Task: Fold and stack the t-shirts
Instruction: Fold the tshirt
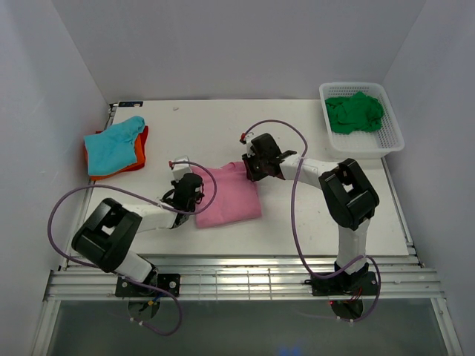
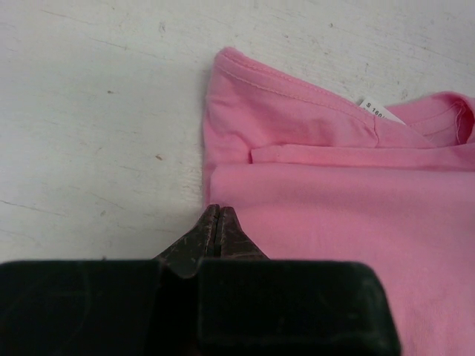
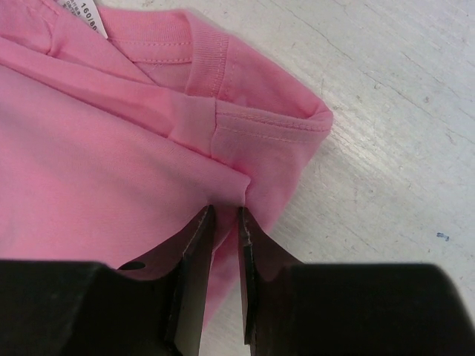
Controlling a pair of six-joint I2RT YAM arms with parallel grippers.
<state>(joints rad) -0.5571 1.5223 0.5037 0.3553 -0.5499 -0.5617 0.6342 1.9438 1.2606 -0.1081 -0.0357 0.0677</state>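
Observation:
The pink t-shirt [image 1: 230, 196] lies folded on the table's middle. It also shows in the left wrist view [image 2: 341, 185] and the right wrist view [image 3: 111, 148]. My right gripper [image 1: 256, 169] is at its far right corner, jaws nearly closed with a pinch of pink cloth between them [image 3: 226, 215]. My left gripper [image 1: 189, 194] is shut at the shirt's left edge [image 2: 215, 211]; the cloth there lies flat and none shows between the jaws. A teal t-shirt [image 1: 113, 144] lies on an orange one [image 1: 137, 152] at the far left. A dark green t-shirt [image 1: 356, 111] sits in the basket.
The white mesh basket [image 1: 390, 137] stands at the far right corner. White walls close in the table on three sides. The arms' purple cables [image 1: 297, 193] loop above the table. A metal rail runs along the near edge [image 1: 237, 282].

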